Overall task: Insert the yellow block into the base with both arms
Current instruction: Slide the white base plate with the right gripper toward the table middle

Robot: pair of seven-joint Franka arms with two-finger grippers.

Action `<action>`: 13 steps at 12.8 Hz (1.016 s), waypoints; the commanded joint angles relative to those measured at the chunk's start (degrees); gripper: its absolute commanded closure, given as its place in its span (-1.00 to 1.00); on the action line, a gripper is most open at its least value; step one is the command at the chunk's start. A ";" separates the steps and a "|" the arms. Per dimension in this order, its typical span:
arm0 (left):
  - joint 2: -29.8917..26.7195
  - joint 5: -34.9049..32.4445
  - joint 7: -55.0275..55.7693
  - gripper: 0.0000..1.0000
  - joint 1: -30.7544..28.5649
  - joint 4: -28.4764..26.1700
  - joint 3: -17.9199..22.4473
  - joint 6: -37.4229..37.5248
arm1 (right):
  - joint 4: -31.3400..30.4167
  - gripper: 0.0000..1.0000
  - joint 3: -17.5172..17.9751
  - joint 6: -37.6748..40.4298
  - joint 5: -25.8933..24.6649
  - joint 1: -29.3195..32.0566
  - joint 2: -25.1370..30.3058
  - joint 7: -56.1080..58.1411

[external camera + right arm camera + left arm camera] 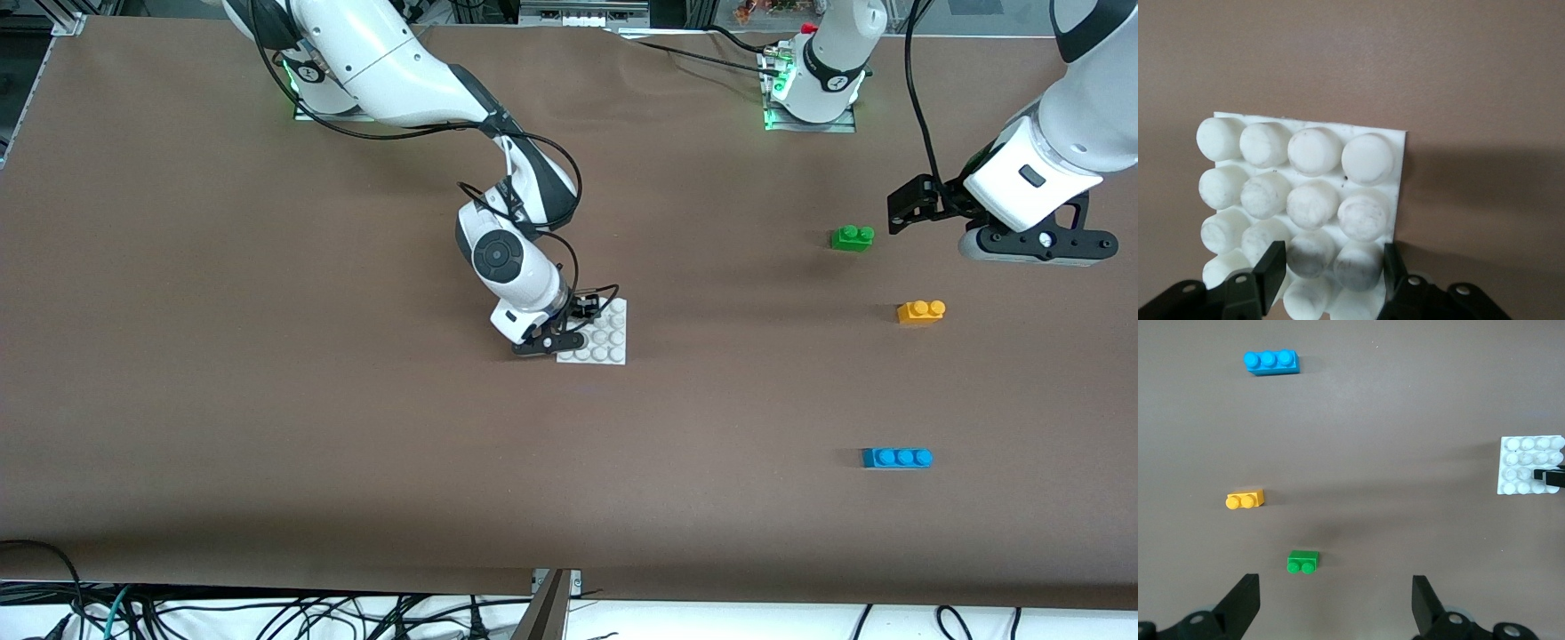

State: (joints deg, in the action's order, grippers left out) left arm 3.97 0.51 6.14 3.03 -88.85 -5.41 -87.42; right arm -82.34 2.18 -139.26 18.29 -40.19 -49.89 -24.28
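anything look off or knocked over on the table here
Nothing stands out. The yellow block, green brick and blue brick sit studs-up, apart from each other. The base lies flat, the right tool closed on its edge. The left tool hangs open above the table near the green brick.

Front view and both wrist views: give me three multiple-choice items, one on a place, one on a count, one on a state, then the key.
1. Which brick lies nearest the front camera?
A green brick
B yellow block
C blue brick

2. How many loose bricks lie on the table?
A two
B three
C four

3. What is the right gripper doing?
A astride the base's edge
B carrying a brick
C raised over bare table

Key:
C, the blue brick sits lowest, below the yellow block and green brick.
B, those three.
A, the right gripper has jaws closed on two base studs.
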 commanded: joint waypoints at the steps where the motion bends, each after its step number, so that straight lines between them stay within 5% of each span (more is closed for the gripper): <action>1: -0.19 -0.68 -0.43 -1.00 -0.22 0.88 -0.12 0.32 | 1.56 -0.30 0.02 -1.89 -0.44 -1.38 -3.02 -0.33; 10: -0.28 -0.68 -0.60 -1.00 -0.22 0.70 -0.04 0.41 | 2.17 -0.32 0.02 -4.44 -0.36 -2.79 -3.90 -0.33; 11: -0.19 -0.68 -0.60 -1.00 -0.22 0.70 -0.03 0.41 | 2.27 -0.39 0.02 -4.44 -0.44 -2.79 -3.81 -0.33; 12: -0.28 -0.68 -0.60 -1.00 -0.31 0.70 -0.03 0.41 | 2.27 -0.82 -0.07 -4.44 -0.62 -2.70 -3.81 -0.16; 13: -0.28 -0.68 -0.60 -1.00 -0.31 0.61 -0.03 0.41 | 2.18 -1.00 -0.41 -4.36 -0.62 -2.44 -3.64 0.37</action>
State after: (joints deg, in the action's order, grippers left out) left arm 3.97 0.51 6.14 2.99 -88.85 -5.35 -87.42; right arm -82.33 2.06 -142.97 18.18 -42.07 -50.84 -24.28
